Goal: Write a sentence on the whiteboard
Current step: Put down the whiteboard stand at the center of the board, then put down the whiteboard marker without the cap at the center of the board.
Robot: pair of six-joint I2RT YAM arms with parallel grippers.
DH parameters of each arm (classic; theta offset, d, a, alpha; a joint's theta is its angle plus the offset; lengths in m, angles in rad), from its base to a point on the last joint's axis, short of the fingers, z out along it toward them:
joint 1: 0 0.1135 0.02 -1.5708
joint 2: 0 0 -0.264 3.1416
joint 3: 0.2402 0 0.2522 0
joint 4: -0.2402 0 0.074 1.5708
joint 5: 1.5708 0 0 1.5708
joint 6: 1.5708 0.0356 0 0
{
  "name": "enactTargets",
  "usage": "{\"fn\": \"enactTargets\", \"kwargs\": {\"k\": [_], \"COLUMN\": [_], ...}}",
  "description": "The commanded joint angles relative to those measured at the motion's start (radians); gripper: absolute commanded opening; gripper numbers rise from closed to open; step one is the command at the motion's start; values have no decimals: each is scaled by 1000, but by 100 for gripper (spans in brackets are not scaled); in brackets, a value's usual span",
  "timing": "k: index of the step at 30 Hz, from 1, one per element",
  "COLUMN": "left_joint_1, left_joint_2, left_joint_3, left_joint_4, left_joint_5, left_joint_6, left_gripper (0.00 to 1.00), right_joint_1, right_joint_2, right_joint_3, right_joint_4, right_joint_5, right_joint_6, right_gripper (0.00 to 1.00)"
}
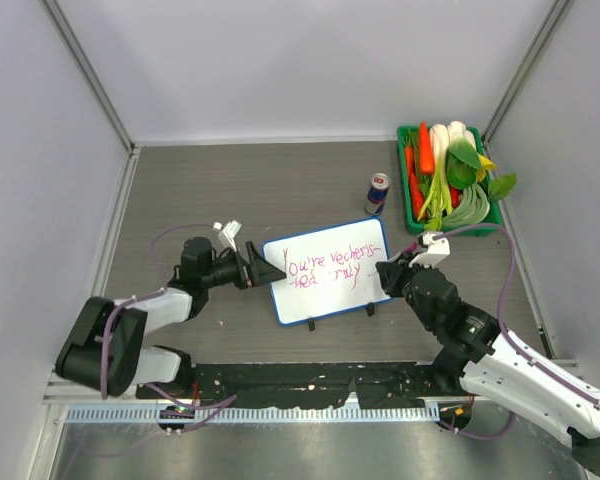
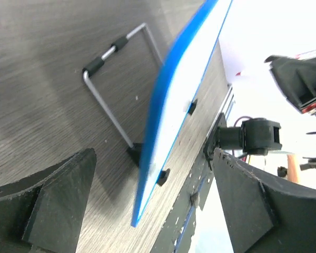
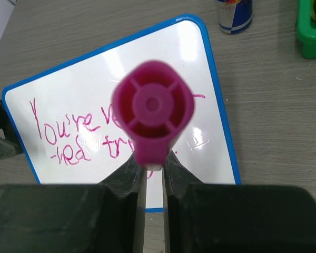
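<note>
Grey wood-grain table (image 1: 230, 190), white walls all round. Whiteboard (image 1: 312, 300) sits mid-table, tilted up on its wire stand (image 2: 113, 105), and the sentence (image 3: 79, 132) runs across it in two slanted pink lines starting "You're". Looks pretty much written to me. Right gripper (image 3: 151, 174) is clamped on a pink marker (image 3: 152, 113) aimed at the second line; can't tell if the tip touches. Left gripper (image 2: 147, 211) is spread wide, the board's edge between its fingers (image 2: 47, 200), touching neither. Next move needs a clean lift, no smearing.
</note>
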Motion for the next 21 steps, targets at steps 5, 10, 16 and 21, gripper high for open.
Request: {"fn": "enactTargets", "kwargs": {"k": [5, 10, 16, 21], "left_joint_1": [-3, -3, -3, -3], "left_joint_2": [-386, -553, -622, -611], "left_joint_3": [51, 151, 266, 327], "left_joint_4": [-422, -672, -815, -855], "left_joint_5": [-350, -505, -562, -616], "left_joint_6": [50, 78, 89, 76], "left_gripper": [100, 99, 100, 100], "right_joint_1": [-2, -2, -3, -2], "right_joint_2": [-33, -78, -158, -224], "right_joint_3": [-1, -19, -84, -165], "right_joint_4": [-77, -165, -258, -338], "right_joint_5": [-67, -127, -222, -288], "right_joint_6": [81, 173, 306, 418], "right_gripper": [1, 1, 1, 2]}}
